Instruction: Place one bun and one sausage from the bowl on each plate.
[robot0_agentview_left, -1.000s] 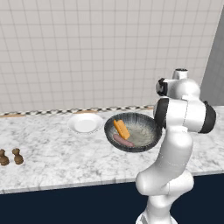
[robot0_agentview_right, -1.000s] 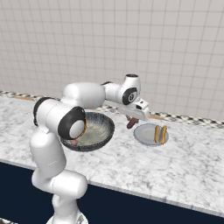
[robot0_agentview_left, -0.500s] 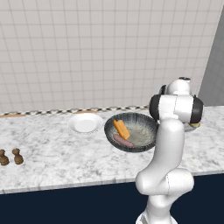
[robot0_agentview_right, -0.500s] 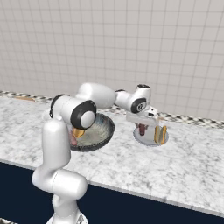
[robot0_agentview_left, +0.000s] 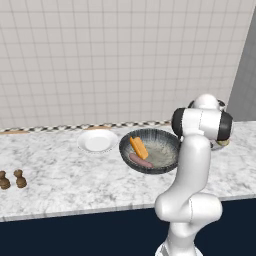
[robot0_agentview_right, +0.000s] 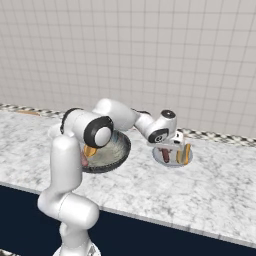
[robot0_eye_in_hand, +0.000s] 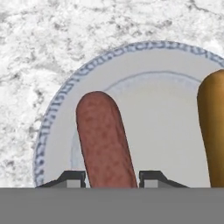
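A white plate (robot0_agentview_left: 97, 140) sits bare on the marble worktop (robot0_agentview_left: 60, 177), just left of the dark bowl (robot0_agentview_left: 150, 150). Inside the bowl lie an orange bun (robot0_agentview_left: 138, 147) and a reddish sausage (robot0_agentview_left: 140, 160). Two small brown shakers (robot0_agentview_left: 12, 179) stand at the far left. The robot's white arm (robot0_agentview_left: 192, 170) rises in front, covering the bowl's right edge.

Bright even rendered light, soft faint shadows, no glare, sharp throughout

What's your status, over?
Gripper shut on sausage, over grey plate. Bun already on it. Nothing in the way.
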